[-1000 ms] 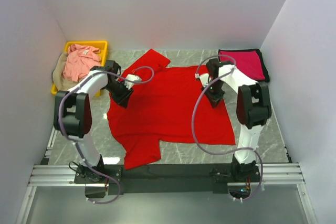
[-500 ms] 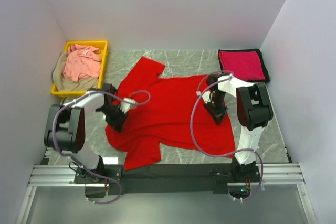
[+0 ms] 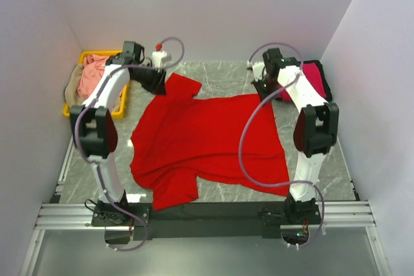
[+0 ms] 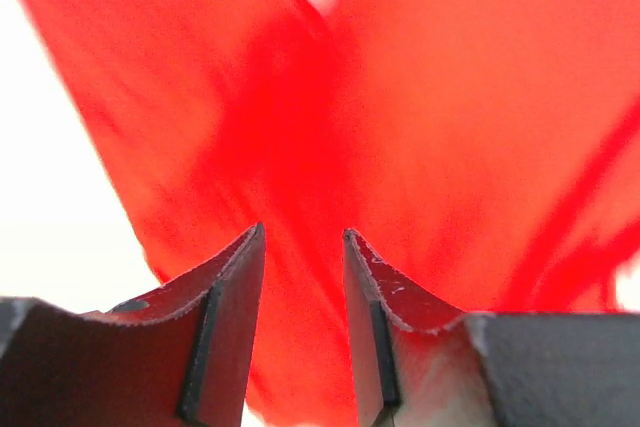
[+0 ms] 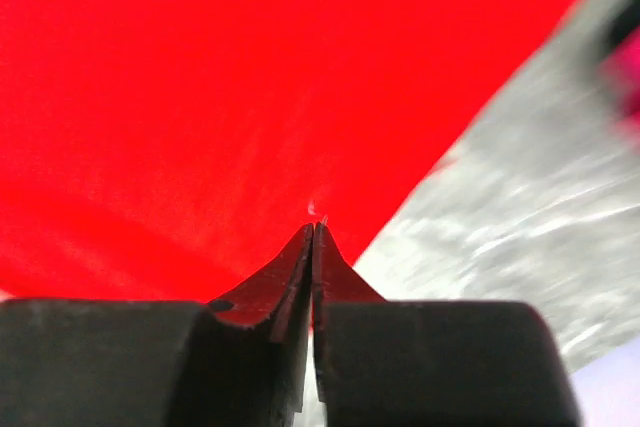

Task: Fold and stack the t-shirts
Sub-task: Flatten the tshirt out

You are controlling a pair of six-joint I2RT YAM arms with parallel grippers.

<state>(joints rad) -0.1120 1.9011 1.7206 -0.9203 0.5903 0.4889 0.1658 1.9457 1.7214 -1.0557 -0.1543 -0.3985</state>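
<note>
1. Only the top view gives the layout. The bright red t-shirt [image 3: 207,140] lies spread and rumpled on the grey counter [image 3: 317,159], with one sleeve jutting from its near-left corner and another from its far-left corner.
2. In that view the left hand [image 3: 157,83] sits at the red shirt's far-left sleeve and the right hand [image 3: 265,87] at its far-right corner. Neither hand's opening can be read from there.
3. The left wrist view settles it for the left hand: its fingers [image 4: 235,277] stand partly apart. Blurred red cloth fills the view beyond the gap, and nothing shows caught between them.
4. The right wrist view shows that hand's fingers [image 5: 270,297] pressed together, their tips at the red shirt's edge beside bare counter. Whether cloth is pinched there I cannot tell.
5. Just right of the red shirt's far-right corner lies the crimson-magenta t-shirt [image 3: 314,75], folded flat.
6. Left of the red shirt, a yellow bin [image 3: 97,53] holds the salmon pink t-shirt [image 3: 94,72] heaped on the tan t-shirt [image 3: 72,92].
</note>
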